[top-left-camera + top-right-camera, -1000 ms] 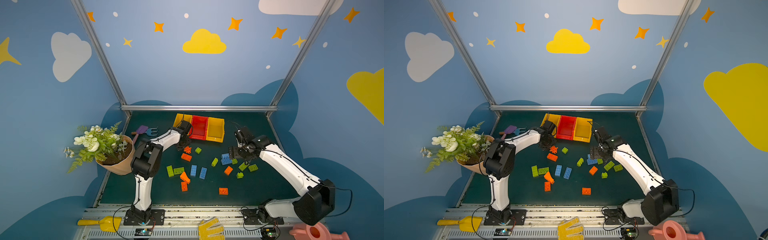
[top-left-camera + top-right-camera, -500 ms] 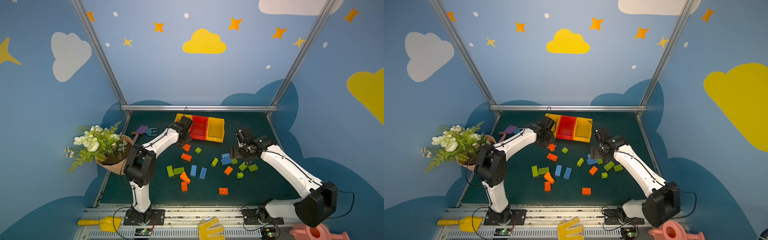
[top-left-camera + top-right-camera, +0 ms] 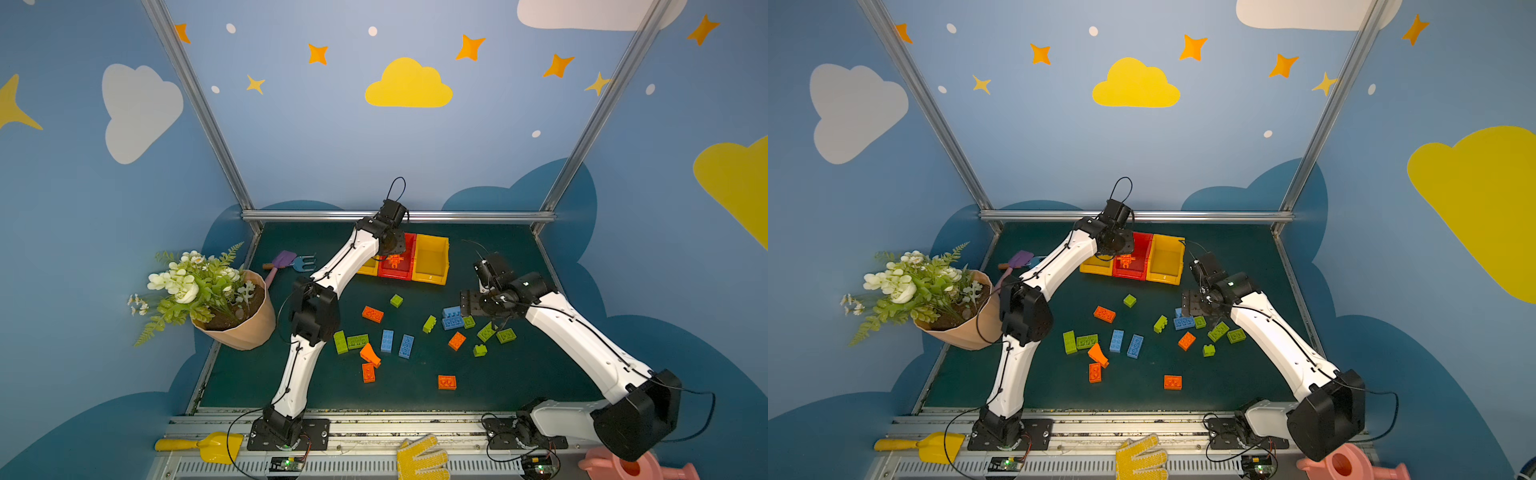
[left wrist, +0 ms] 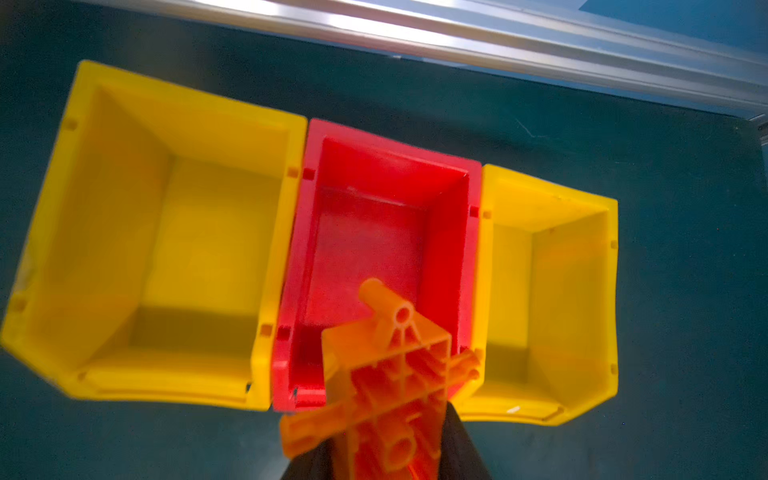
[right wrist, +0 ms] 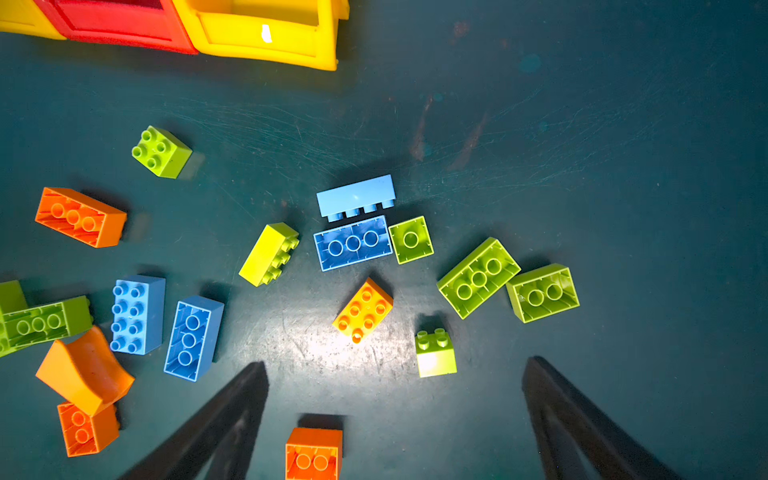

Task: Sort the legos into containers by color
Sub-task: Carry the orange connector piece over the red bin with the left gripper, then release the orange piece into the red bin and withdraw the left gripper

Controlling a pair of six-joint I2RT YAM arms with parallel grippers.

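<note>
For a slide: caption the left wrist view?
Left gripper holds an orange lego over the red bin, flanked by two yellow bins.

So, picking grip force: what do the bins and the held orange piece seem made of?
The bins: likely moulded plastic, smooth with a soft sheen, slots moulded into the rims. The orange piece: apparently hard glossy plastic, thin moulded ribs.

I can read no text, number, brand or sign anywhere in my views. The only candidate is a small white mark (image 5: 266, 33) on the front wall of a yellow container (image 5: 299, 48), and it is too blurred to show any writing.
</note>
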